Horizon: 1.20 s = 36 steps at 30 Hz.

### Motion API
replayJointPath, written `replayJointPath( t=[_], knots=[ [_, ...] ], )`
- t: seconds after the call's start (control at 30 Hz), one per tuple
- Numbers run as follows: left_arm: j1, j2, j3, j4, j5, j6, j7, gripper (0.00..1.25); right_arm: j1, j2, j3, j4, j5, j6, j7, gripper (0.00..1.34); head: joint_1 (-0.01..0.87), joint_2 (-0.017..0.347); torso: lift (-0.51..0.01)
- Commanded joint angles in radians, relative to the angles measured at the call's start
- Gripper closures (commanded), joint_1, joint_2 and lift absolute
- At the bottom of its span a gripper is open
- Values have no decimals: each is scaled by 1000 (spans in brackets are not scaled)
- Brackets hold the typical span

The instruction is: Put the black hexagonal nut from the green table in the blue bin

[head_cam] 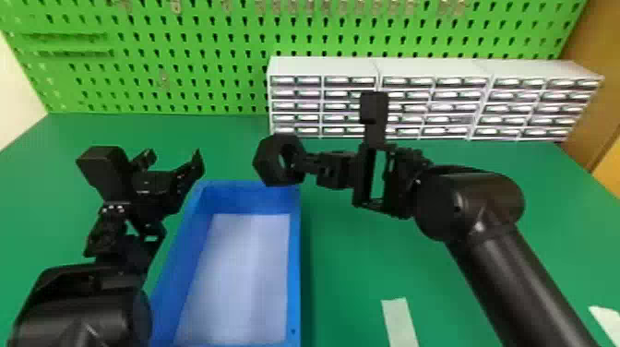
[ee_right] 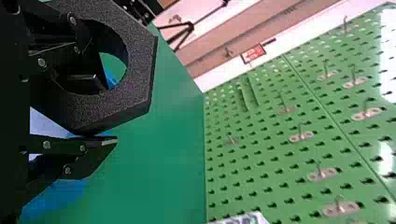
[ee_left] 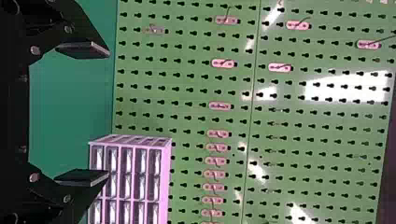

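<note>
Evidently the right tool (head_cam: 301, 161) is clenched on the black hexagonal nut (head_cam: 267, 161), one finger through its hole. The nut covers part of the blue bin's (head_cam: 295, 277) far rim, near its right corner; whether they touch, I cannot tell. Left of the bin, the left tool (head_cam: 174, 154) is spread apart, with nothing between its fingers. Its arm hides part of the bin's left side, and the bin's near end is cut off. A pale sheet (head_cam: 244, 267) lies inside. Toward the table's (head_cam: 350, 258) near edge, a light strip (head_cam: 400, 318) is cut off too. Drawer units (head_cam: 323, 67) stand along the far edge; their fronts are partly hidden behind the right arm. The right wrist view shows a red sign (ee_right: 253, 53), its writing too small to make out.
</note>
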Motion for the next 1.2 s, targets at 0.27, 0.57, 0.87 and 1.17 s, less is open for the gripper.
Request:
replayJointPath(
  t=[0.27, 0.57, 0.87, 1.17],
  knots=[
    [0, -3, 0, 0, 0, 0, 0, 348, -46, -7, 143, 84, -65, 7, 30, 1036, 686, 51, -97],
    [-2, -3, 0, 0, 0, 0, 0, 348, -52, -11, 160, 90, -67, 13, 30, 1036, 686, 51, -97],
    [-2, -3, -2, 0, 0, 0, 0, 348, -54, -11, 161, 90, -57, 19, 30, 863, 686, 51, -97],
    [-2, -3, 0, 0, 0, 0, 0, 348, -54, -11, 156, 90, -51, 21, 34, 186, 686, 51, -97]
  ],
)
